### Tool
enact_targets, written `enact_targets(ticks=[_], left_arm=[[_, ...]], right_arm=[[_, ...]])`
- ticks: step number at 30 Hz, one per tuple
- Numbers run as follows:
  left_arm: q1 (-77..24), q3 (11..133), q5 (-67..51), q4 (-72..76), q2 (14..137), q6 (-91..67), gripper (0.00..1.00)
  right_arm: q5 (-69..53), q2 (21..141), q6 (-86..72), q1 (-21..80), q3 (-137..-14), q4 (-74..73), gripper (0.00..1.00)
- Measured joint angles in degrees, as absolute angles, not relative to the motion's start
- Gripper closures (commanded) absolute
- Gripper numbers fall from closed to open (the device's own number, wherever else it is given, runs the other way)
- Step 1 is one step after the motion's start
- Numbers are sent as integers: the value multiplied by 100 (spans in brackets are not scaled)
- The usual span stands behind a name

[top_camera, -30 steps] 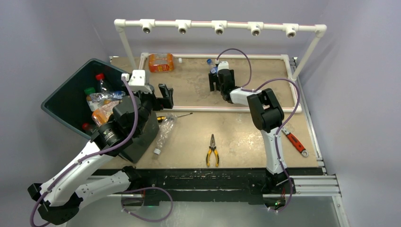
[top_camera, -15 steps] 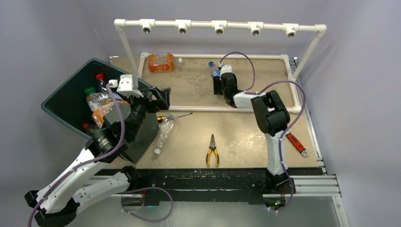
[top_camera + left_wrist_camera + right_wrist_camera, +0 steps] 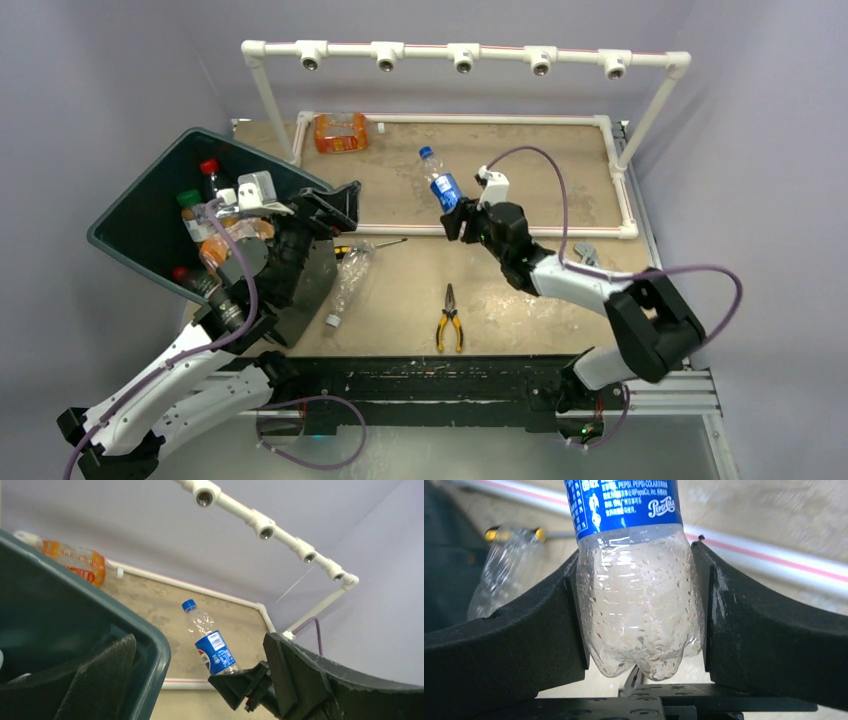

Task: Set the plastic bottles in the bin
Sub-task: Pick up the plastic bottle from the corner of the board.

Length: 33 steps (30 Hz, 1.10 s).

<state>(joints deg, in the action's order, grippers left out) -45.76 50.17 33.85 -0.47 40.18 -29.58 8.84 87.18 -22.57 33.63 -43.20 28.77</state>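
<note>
Teal-black bin (image 3: 150,200) on the left holds several bottles (image 3: 207,218); my right gripper (image 3: 638,595) pinches a blue-labelled bottle (image 3: 438,186) by its base, my left gripper (image 3: 332,205) spread wide.

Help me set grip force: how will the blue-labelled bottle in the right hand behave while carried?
The blue-labelled bottle looks empty apart from droplets inside, so probably light. Its thin clear wall may dent if squeezed hard. The right hand grips only its base, the cap end sticking far out, so it might pivot or slip.
</note>
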Motion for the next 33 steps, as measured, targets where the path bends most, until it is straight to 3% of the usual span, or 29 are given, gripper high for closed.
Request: enact_targets(ticks=[6,11,24,29,33], left_arm=[[-4574,4698,3358,434,3881,-3267,1],[-4574,4766,3339,519,4014,-3323,1],[-4593,6584,3232,-180,4193,-2171,1],[-4593,7057,3120,-259,4056,-1898,1],[-4591,7210,2303,38,4088,-1811,1]], right_arm=[[773,6943,-2755,3933,-2958,2716,59],[799,5743,-2851,4086,-2576,2532,60],[622,4930,-2788,4082,-2523,2342,61],[-62,4397,-2648,4082,-2521,2403,60],[-928,3894,-2635,4082,-2443,2862,60]])
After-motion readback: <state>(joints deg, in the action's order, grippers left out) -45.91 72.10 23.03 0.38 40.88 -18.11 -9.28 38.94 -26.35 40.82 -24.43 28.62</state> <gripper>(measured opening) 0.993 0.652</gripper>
